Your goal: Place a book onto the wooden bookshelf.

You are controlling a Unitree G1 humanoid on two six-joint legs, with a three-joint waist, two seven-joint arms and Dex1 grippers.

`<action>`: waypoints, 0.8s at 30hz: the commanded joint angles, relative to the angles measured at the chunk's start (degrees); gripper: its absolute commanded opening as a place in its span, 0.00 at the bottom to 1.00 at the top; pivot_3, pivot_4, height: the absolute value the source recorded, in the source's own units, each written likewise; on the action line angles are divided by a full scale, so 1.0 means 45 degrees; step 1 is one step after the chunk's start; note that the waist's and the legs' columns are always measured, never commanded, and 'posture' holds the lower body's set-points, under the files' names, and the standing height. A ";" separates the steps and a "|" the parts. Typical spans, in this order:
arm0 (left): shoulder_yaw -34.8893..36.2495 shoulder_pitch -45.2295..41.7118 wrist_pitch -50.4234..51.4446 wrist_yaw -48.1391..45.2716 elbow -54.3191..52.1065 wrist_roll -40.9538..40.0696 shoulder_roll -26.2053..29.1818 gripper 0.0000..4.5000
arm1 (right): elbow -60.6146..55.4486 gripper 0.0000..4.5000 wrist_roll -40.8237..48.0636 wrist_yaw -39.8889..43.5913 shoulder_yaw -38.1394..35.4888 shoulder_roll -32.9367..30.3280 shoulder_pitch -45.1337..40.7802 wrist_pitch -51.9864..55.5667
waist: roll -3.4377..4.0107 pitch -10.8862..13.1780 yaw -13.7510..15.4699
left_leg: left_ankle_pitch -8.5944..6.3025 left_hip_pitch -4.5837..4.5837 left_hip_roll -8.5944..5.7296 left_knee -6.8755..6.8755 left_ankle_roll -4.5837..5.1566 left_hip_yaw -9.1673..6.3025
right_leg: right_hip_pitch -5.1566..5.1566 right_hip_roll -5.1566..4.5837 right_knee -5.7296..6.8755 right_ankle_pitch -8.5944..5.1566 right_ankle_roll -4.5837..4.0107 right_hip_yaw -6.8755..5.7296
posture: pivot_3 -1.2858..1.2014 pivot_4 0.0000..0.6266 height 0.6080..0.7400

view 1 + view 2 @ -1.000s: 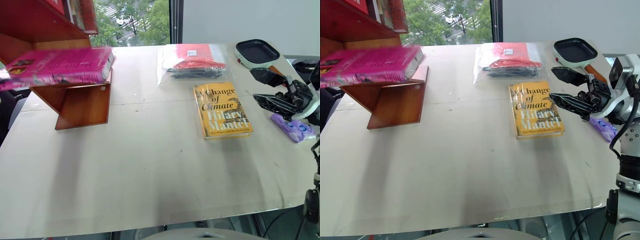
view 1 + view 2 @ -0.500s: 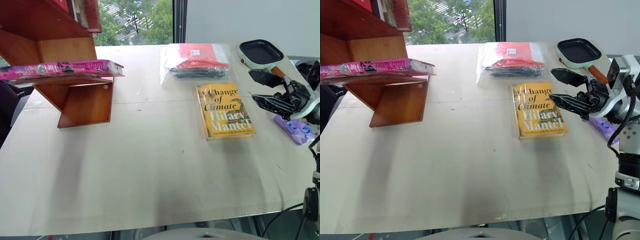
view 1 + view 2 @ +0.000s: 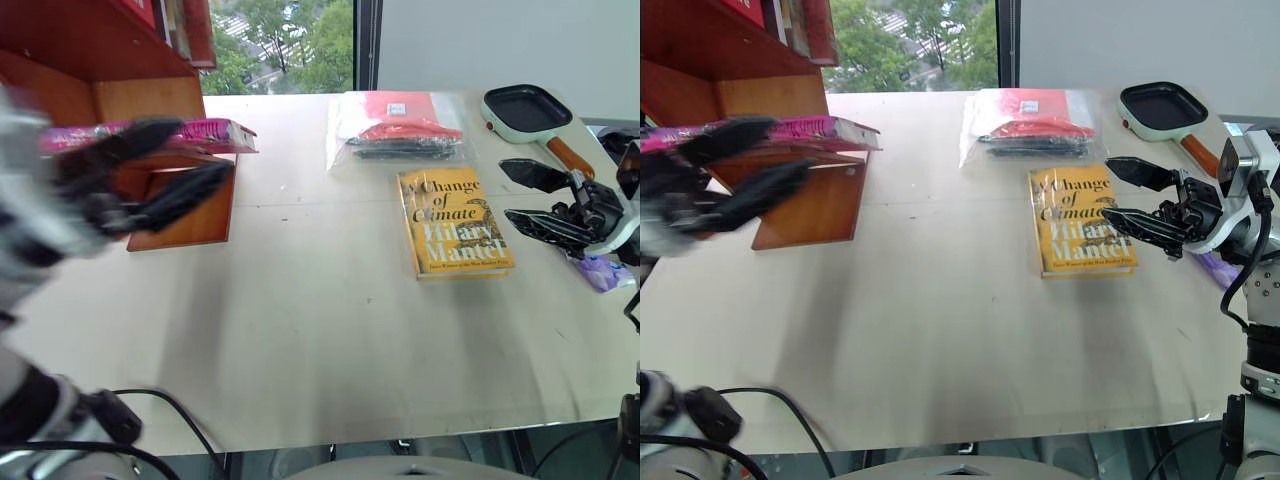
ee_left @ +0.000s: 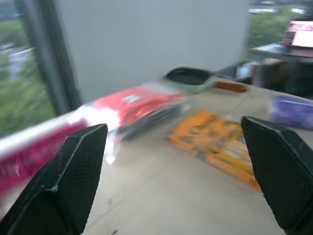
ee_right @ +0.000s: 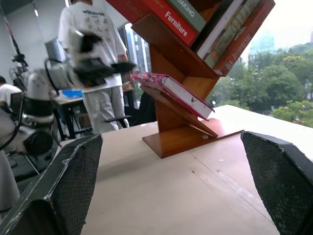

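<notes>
Pink book point(image 3: 190, 131) lies flat on the ledge of the wooden bookshelf point(image 3: 120, 80), one corner poking out past the ledge's edge toward the middle of the desk point(image 3: 320, 330). Going by how it sits, the placing itself looks done, nothing grips it! The left hand point(image 3: 165, 165) hangs blurred just in front of the ledge, its 2 black fingers spread with nothing between them. Over on the far side, the right hand point(image 3: 1130, 195) hovers above the desk beside the yellow book point(image 3: 455, 222), fingers spread wide too, holding nothing. What is left, by my reading: pull the left arm clear and perhaps check that the overhanging corner is stable.

Now the count. 2 loose books: 1 pink on the ledge, 1 yellow flat on the desk. Several more books stand slanted in the upper shelf in the right wrist view; an exact count is hard to tell. 1 clear plastic bag point(image 3: 398, 125) with red and dark contents, 1 small frying pan point(image 3: 530, 110), 1 purple packet point(image 3: 598, 270) near the right hand. 1 person point(image 5: 95, 68) in a white shirt stands behind the bookshelf.
</notes>
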 commanded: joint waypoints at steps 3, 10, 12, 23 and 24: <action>-0.5057 0.2267 -0.6407 0.1966 0.0599 0.4149 -0.2991 0.51 | -0.0686 1.00 0.0331 -0.0215 -0.0834 -0.0345 0.0505 -0.0071 | 0.0033 -0.0024 0.0028 | -0.0008 -0.0011 -0.0022 0.0000 0.0013 0.0048 | 0.0002 -0.0032 -0.0043 0.0007 0.0016 0.0042 | 0.52 0.24 0.96; -0.8106 0.1227 -1.2400 0.3137 0.4867 0.7250 -0.4869 0.01 | -0.1238 1.00 0.0490 -0.0661 -0.1046 -0.0313 0.0917 -0.0054 | 0.0044 -0.0030 0.0326 | -0.0012 -0.0017 -0.0014 0.0009 0.0026 0.0032 | -0.0004 -0.0023 -0.0035 0.0008 0.0014 0.0013 | 0.52 0.24 0.96; -0.8364 0.0377 -1.3847 0.3803 0.6340 0.7934 -0.5261 0.01 | -0.1416 1.00 0.0549 -0.0825 -0.1041 -0.0282 0.0944 -0.0026 | 0.0042 -0.0029 0.0336 | -0.0010 -0.0022 -0.0016 0.0023 0.0031 0.0036 | -0.0003 -0.0020 -0.0033 0.0009 0.0016 0.0013 | 0.52 0.24 0.96; -0.7012 -0.2423 -1.7768 0.9206 1.1057 1.0101 -0.6079 0.01 | -0.2129 1.00 0.0698 -0.1691 -0.1044 -0.0205 0.0925 0.0016 | 0.0032 -0.0025 0.0308 | -0.0025 -0.0050 -0.0001 0.0043 0.0059 0.0057 | -0.0022 0.0012 -0.0063 0.0021 0.0052 0.0000 | 0.52 0.24 0.96; -0.6877 -0.2288 -1.7748 0.9618 1.0985 1.0206 -0.6133 0.01 | -0.2165 1.00 0.0718 -0.1744 -0.1034 -0.0200 0.0934 0.0017 | 0.0032 -0.0025 0.0326 | -0.0026 -0.0058 0.0001 0.0041 0.0058 0.0050 | -0.0023 0.0012 -0.0069 0.0021 0.0051 0.0001 | 0.52 0.24 0.96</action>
